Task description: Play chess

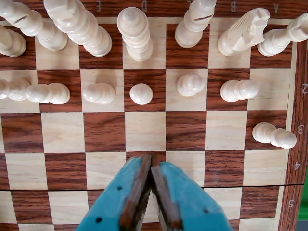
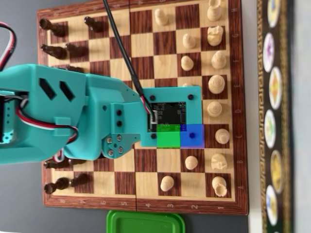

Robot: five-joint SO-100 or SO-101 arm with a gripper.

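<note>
Wrist view: seven white pawns [image 1: 141, 94] and seven back-rank pieces [image 1: 135, 33] stand beyond the closed, empty jaws on the chessboard [image 1: 62, 132].

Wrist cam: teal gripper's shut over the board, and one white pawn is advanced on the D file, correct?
Not D. In the wrist view the advanced white wooden pawn lies on the A file, row 3. The teal gripper is shut over the wooden chessboard, holding nothing.
</note>
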